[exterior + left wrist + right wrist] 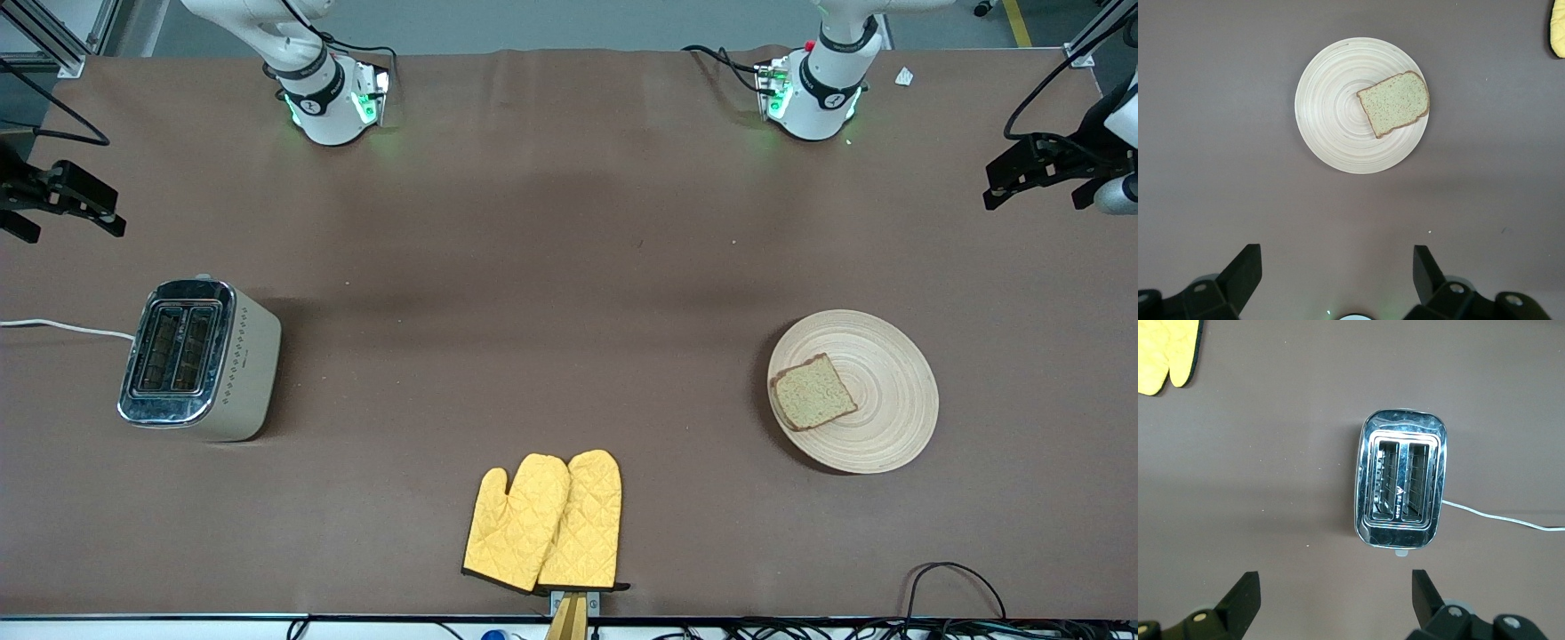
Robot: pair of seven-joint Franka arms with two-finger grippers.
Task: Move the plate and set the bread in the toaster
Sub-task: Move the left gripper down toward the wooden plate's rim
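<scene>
The pale wooden plate (880, 418) lies toward the left arm's end of the table. The slice of bread (813, 391) lies flat on it, on the side toward the toaster. The toaster (200, 360) stands toward the right arm's end, both slots empty. My left gripper (1036, 182) hangs open and empty over bare table. Its wrist view shows the plate (1331, 113) and bread (1395, 103) ahead of the open gripper (1337, 257). My right gripper (76, 213) hangs open and empty over bare table. Its wrist view shows the toaster (1401, 487) ahead of the gripper (1335, 583).
Two yellow oven mitts (547, 520) lie at the table's edge nearest the front camera, midway between toaster and plate. They also show in the left wrist view (1558, 30) and right wrist view (1165, 353). The toaster's white cord (62, 327) runs off the right arm's end.
</scene>
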